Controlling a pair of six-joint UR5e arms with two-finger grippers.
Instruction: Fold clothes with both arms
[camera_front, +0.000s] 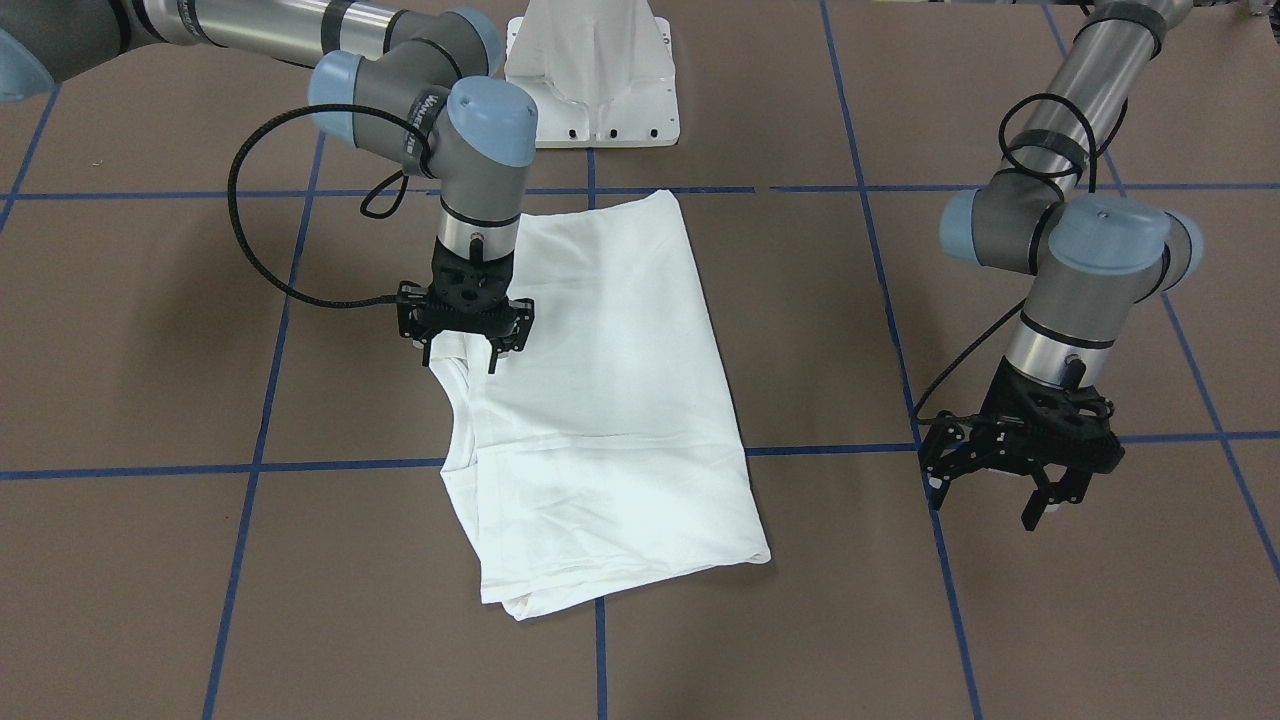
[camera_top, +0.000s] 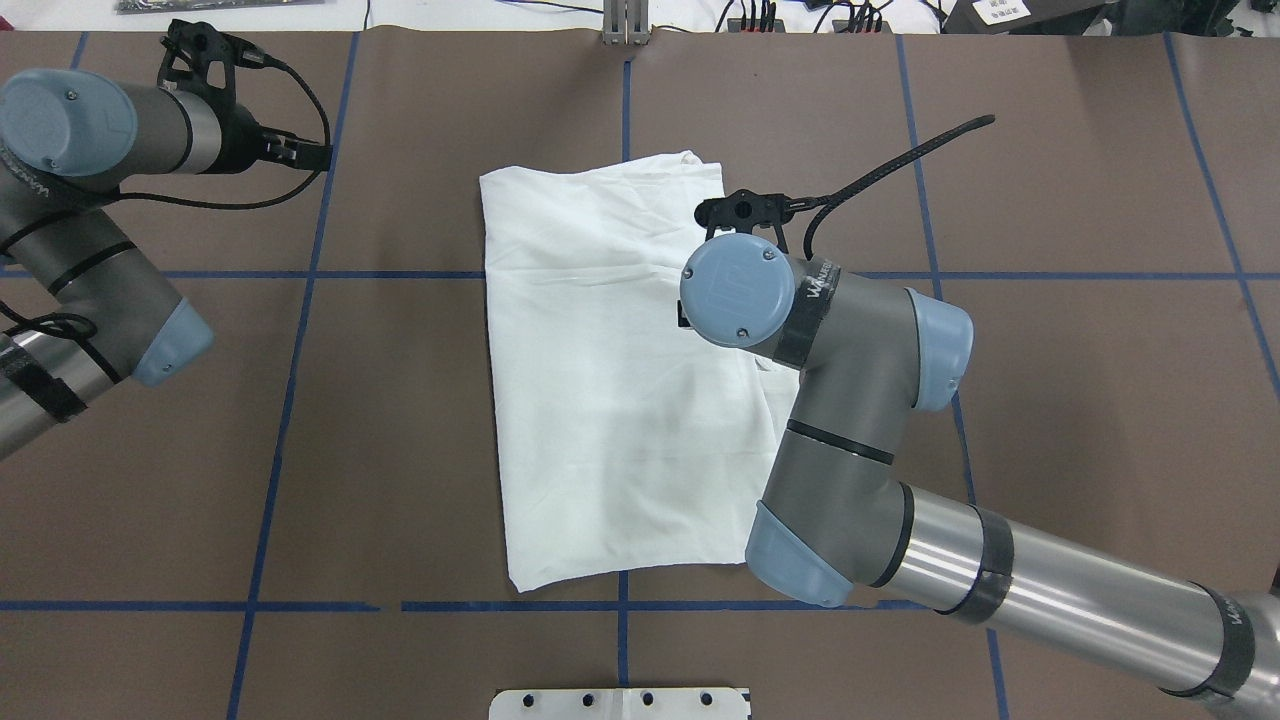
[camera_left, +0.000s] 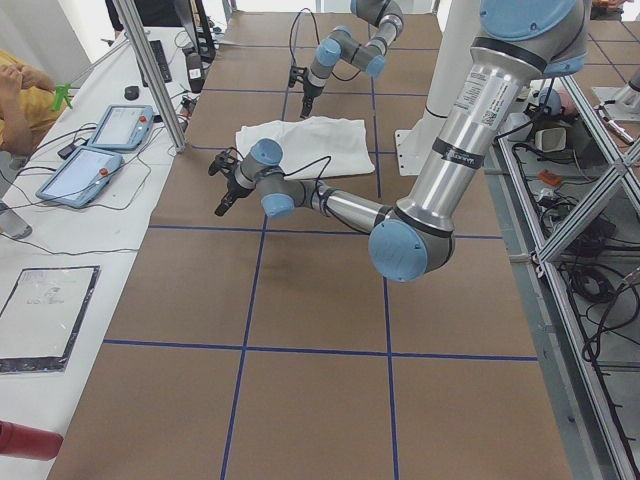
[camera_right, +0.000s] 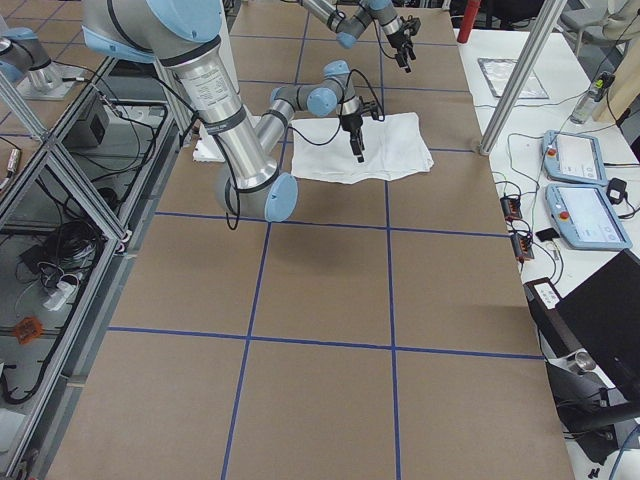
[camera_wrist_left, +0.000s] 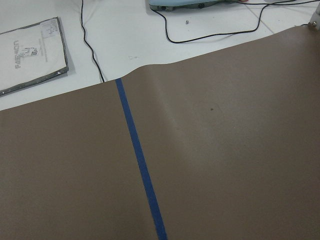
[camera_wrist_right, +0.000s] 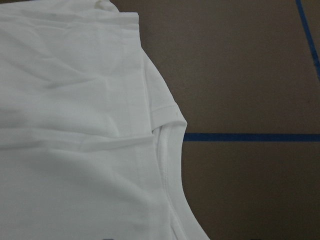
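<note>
The white shirt (camera_front: 610, 400) is laid folded in the middle of the desk (camera_front: 150, 350), with its long side pointing away from the robot. The right pincer (camera_front: 462, 352) is held open just over the shirt's edge, so that arm is nearer. The left pincer (camera_front: 985, 505) is also held open, well apart from the shirt.

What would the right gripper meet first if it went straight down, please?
Most likely the white T-shirt, near its side edge; the open right gripper points down at it, though its height is unclear.
</note>
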